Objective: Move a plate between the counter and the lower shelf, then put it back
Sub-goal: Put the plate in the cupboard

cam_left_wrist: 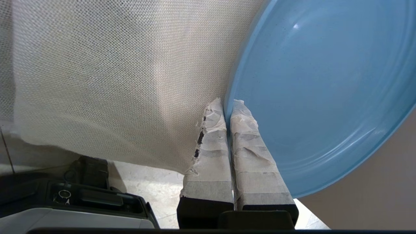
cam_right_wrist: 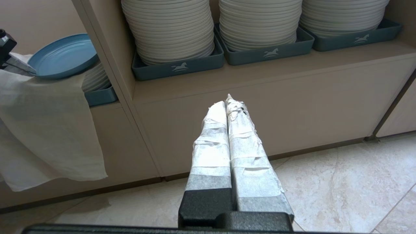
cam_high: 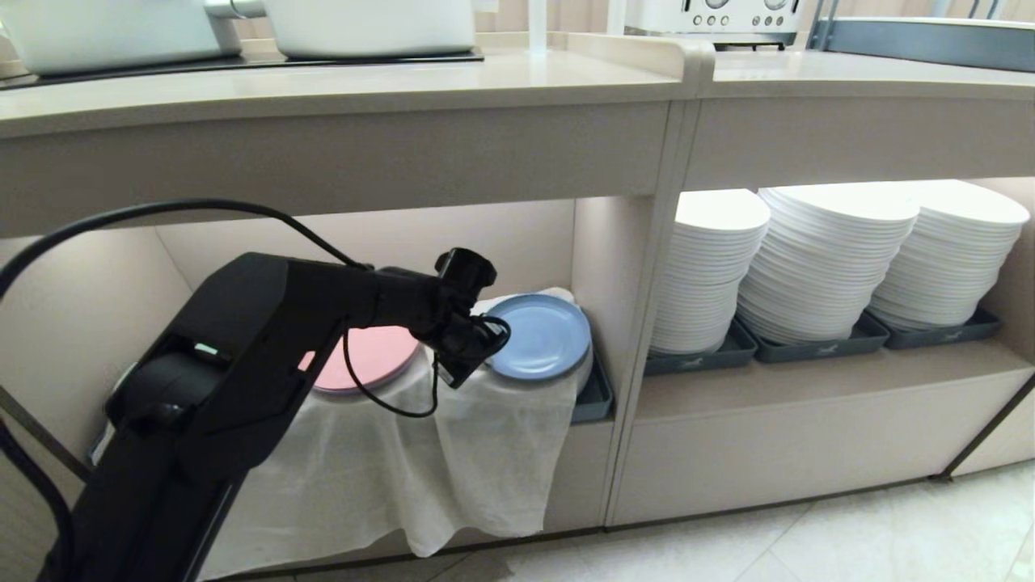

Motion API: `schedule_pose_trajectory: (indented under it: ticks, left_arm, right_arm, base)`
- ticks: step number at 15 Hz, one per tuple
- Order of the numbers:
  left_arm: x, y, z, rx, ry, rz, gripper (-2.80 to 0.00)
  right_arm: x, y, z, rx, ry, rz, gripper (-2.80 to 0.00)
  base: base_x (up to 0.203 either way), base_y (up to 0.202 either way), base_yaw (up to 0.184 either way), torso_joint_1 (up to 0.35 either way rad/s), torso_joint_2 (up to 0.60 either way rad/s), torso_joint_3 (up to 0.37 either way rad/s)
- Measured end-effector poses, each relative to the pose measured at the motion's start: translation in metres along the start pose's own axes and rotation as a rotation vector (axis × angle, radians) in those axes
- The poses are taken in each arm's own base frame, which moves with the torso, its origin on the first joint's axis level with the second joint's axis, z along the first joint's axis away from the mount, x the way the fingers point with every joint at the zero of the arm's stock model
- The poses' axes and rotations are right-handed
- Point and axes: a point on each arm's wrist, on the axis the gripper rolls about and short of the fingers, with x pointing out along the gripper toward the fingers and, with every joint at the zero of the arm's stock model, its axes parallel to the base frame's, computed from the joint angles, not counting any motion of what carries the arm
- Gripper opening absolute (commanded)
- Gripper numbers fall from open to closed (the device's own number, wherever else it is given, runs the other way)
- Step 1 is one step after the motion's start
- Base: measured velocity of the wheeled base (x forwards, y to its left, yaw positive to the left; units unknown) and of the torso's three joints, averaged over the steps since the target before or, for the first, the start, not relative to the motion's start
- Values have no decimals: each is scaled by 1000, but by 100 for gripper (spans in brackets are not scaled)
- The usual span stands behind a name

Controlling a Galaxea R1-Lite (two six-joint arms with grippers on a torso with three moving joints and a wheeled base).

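Observation:
The light blue plate [cam_high: 543, 335] [cam_left_wrist: 325, 91] [cam_right_wrist: 61, 55] lies over the white cloth [cam_high: 485, 453] on a covered stack at the right of the lower shelf [cam_high: 364, 234]. My left gripper [cam_high: 485, 339] [cam_left_wrist: 227, 104] reaches into that compartment and is shut on the plate's near left rim, one taped finger above it and one below. Whether the plate rests on the cloth or hangs just above it does not show. The counter [cam_high: 323, 89] runs overhead. My right gripper [cam_right_wrist: 229, 100] is shut on nothing, low in front of the cabinet base, outside the head view.
A pink plate [cam_high: 372, 356] lies on the cloth left of the gripper. Stacks of white plates [cam_high: 825, 259] in grey trays fill the right compartment behind a beige divider [cam_high: 639, 323]. White pots [cam_high: 372, 24] stand on the cooktop, and a toaster [cam_high: 711, 16] stands farther right.

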Motion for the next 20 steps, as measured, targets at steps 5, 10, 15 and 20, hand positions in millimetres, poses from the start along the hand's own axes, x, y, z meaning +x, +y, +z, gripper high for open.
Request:
schedule_pose_trajectory:
  ticks: [5,10,15,20]
  left_arm:
    - [3,0,-2,5,4,3,-280]
    - [3,1,-2,2,2,7,0]
    - [4,-1,0,-3,-47,14,0]
    - [-1,-8,4,-8,-60,-15,0]
  right_arm:
    - [0,0,0,0,0,0,-280]
    - [0,0,0,0,0,0,-280]
    - [0,0,0,0,0,0,-280]
    - [0,0,0,0,0,0,-280]
  base:
    - [0,0,0,0,0,0]
    - [0,0,0,0,0,0]
    - [0,0,0,0,0,0]
    - [0,0,0,0,0,0]
